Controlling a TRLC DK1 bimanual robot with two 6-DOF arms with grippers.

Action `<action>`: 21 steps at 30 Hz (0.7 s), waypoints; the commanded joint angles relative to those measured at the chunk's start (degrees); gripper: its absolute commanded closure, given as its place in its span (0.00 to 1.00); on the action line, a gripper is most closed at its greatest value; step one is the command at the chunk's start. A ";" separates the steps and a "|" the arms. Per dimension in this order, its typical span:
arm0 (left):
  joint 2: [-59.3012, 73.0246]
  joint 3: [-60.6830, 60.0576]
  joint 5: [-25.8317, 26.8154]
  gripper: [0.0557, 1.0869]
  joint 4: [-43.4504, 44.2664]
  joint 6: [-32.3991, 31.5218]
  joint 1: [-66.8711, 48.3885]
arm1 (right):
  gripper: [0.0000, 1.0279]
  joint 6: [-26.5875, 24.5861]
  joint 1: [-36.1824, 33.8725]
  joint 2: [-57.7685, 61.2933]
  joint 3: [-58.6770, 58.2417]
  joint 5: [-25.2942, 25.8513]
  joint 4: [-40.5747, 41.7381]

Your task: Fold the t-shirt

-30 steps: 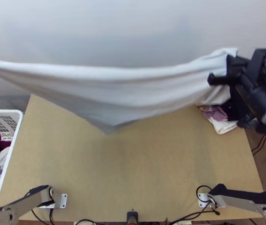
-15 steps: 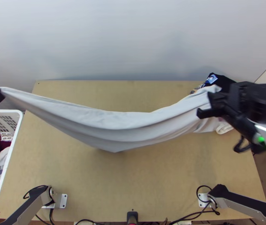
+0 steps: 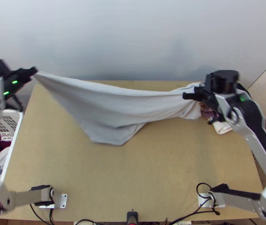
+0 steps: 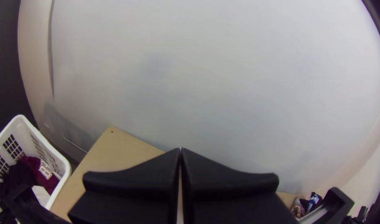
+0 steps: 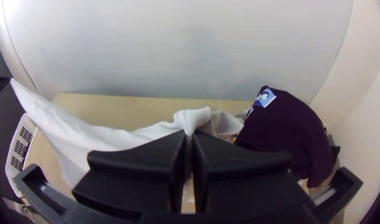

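The white t-shirt [image 3: 106, 101] is stretched in a loose swag across the table's far half, a lower flap drooping toward the middle. At far left my left gripper [image 3: 34, 71] is shut on one end, drawn to a point; in the left wrist view the left gripper [image 4: 180, 150] has its fingertips together. My right gripper [image 3: 188, 96] is shut on the other end. In the right wrist view bunched fabric [image 5: 192, 119] stands up at the fingertips of the right gripper [image 5: 189, 135].
A white laundry basket [image 3: 9, 159] with dark clothes stands off the table's left edge. A pile with a dark garment [image 5: 287, 132] lies at the far right corner, near the right gripper. A pale wall [image 3: 133, 41] rises behind the table [image 3: 163, 176].
The left gripper has come inward and farther from the near edge with its end of the shirt. The right gripper has moved left, and the cloth between them hangs lower and looser.
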 commanded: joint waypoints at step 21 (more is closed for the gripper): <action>6.80 -5.24 8.78 0.05 -17.64 -0.43 -20.98 | 0.97 5.48 -2.78 18.39 -0.18 -0.99 10.69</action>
